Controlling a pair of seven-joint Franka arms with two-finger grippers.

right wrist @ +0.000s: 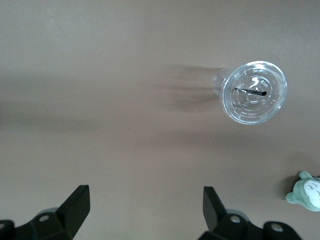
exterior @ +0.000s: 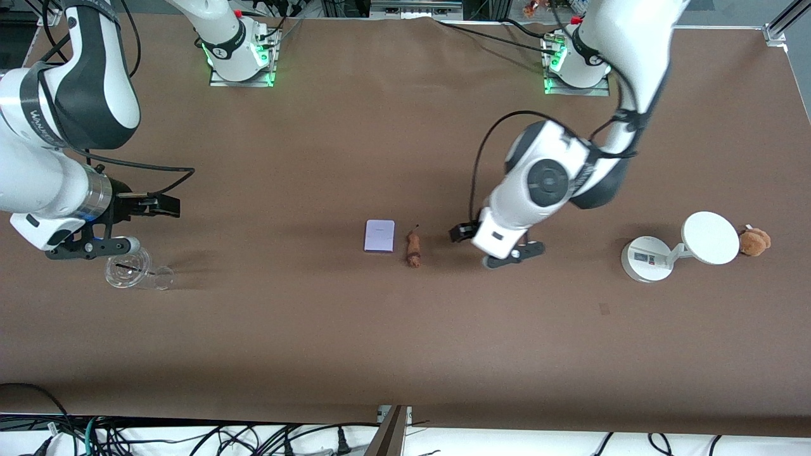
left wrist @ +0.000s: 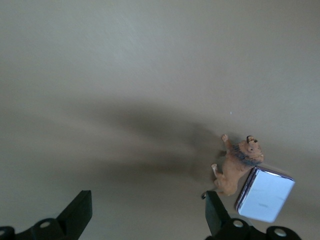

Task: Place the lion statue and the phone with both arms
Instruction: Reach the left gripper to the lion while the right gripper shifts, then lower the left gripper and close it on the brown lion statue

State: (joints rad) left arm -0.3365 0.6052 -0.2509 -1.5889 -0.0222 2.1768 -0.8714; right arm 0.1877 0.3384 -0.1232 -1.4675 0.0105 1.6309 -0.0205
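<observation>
- even, bright overhead light covers the brown matte tabletop (exterior: 393, 354) in the front view, which is sharp throughout.
- soft, blurred shadows lie beside the clear plastic lidded cup (exterior: 130, 269) and under the white robot arms.
- both wrist views are dimmer and greyish; a broad diffuse shadow stretches toward the small brown lion figurine (left wrist: 235, 167).
- the pale lavender rectangular phone (left wrist: 265, 195) reflects glare.

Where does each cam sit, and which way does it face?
Front: high across the table, facing both bases; shows both arms.
Left wrist: over bare table, looking down past the open left hand at lion statue and phone; front shares both.
Right wrist: looking down past the open right hand at clear lidded cup; front shares it.
</observation>
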